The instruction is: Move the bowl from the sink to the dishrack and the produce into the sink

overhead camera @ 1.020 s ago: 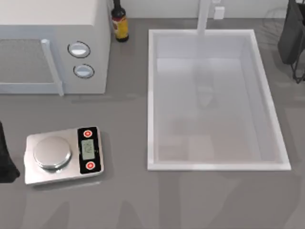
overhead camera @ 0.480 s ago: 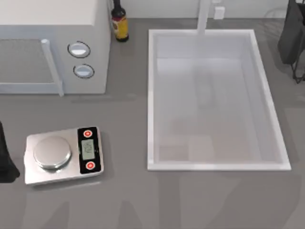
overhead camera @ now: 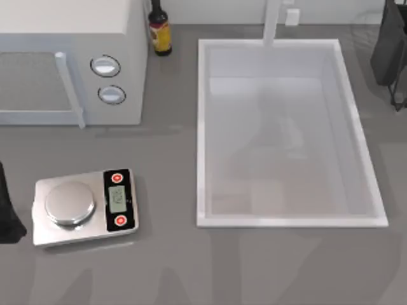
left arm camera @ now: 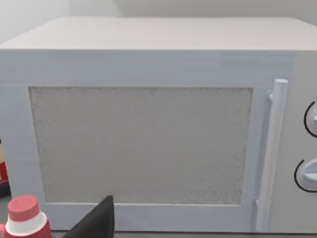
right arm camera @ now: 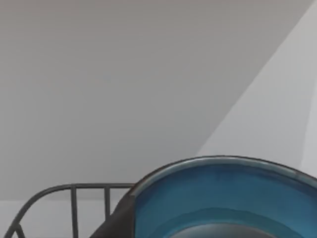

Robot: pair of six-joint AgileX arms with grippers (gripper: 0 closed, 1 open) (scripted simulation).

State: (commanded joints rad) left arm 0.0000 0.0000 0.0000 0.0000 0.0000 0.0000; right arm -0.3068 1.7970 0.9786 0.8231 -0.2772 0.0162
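Bowl — blue, glossy — sits low in the right wrist frame, beside thin grey dishrack wires. Sink, centre-right of the top frame, holds nothing. Finger state of both grippers — I cannot tell.

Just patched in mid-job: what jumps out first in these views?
The large white rectangular sink dominates the top view's right half. A glossy deep blue bowl looms close in the right wrist view, beside thin grey dishrack wires. The white microwave faces the left wrist camera.
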